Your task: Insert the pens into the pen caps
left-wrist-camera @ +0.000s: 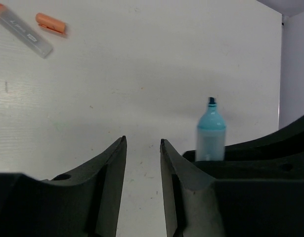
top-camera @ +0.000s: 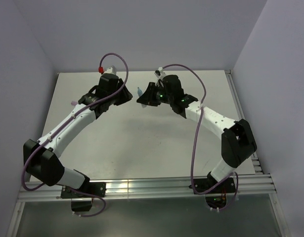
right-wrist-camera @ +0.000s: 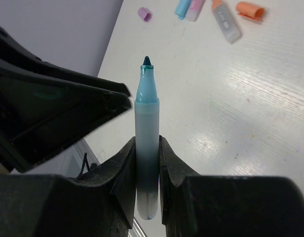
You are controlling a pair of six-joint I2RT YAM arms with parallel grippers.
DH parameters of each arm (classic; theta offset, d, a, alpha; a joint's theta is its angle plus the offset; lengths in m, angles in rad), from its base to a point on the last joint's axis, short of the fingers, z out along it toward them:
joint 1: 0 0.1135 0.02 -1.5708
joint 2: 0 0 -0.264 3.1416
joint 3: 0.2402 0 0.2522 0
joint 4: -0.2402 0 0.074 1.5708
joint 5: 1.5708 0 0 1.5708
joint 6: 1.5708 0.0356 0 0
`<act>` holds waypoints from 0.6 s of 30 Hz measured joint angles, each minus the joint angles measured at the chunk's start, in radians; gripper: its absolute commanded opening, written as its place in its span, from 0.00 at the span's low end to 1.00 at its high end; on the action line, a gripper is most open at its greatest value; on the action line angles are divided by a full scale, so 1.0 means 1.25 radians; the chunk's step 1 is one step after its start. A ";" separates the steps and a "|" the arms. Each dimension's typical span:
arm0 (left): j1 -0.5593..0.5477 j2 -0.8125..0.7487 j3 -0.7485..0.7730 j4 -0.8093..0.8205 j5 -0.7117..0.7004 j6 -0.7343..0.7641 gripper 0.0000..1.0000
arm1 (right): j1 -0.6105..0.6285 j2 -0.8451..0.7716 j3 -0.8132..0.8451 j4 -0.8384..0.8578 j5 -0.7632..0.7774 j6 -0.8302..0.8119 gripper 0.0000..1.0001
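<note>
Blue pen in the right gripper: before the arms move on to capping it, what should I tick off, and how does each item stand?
1. Blue pen clamped between the right gripper fingers: ok.
2. Pen tip bare and pointing away from the wrist: ok.
3. Left gripper holding a cap: not ok, it is open and empty.
4. Blue cap located: cannot tell; a light blue piece lies at the frame edge, cut off.
5. Orange cap and clear pen lying on the table, apart from both grippers: ok.
</note>
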 measured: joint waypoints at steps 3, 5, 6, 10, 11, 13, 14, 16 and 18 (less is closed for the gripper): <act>0.020 -0.005 0.000 -0.010 -0.023 0.016 0.41 | -0.038 -0.027 -0.029 0.002 -0.006 0.013 0.00; 0.057 -0.004 0.000 -0.016 -0.034 0.030 0.42 | -0.064 -0.046 -0.046 0.003 -0.008 0.016 0.00; 0.090 0.001 0.000 -0.020 -0.036 0.042 0.43 | -0.076 -0.056 -0.056 0.006 -0.008 0.016 0.00; 0.218 0.056 0.026 -0.024 -0.053 0.091 0.45 | -0.101 -0.083 -0.084 0.010 -0.020 0.015 0.00; 0.247 0.086 0.047 -0.029 -0.057 0.107 0.45 | -0.102 -0.085 -0.088 0.010 -0.026 0.015 0.00; 0.296 0.170 0.111 -0.032 -0.053 0.145 0.47 | -0.103 -0.086 -0.092 0.014 -0.035 0.015 0.00; 0.313 0.212 0.144 -0.037 -0.055 0.161 0.51 | -0.106 -0.086 -0.092 0.014 -0.041 0.014 0.00; 0.338 0.291 0.207 -0.037 -0.062 0.204 0.51 | -0.107 -0.086 -0.094 0.013 -0.050 0.010 0.00; 0.351 0.360 0.264 -0.048 -0.071 0.236 0.50 | -0.110 -0.086 -0.095 0.014 -0.060 0.006 0.00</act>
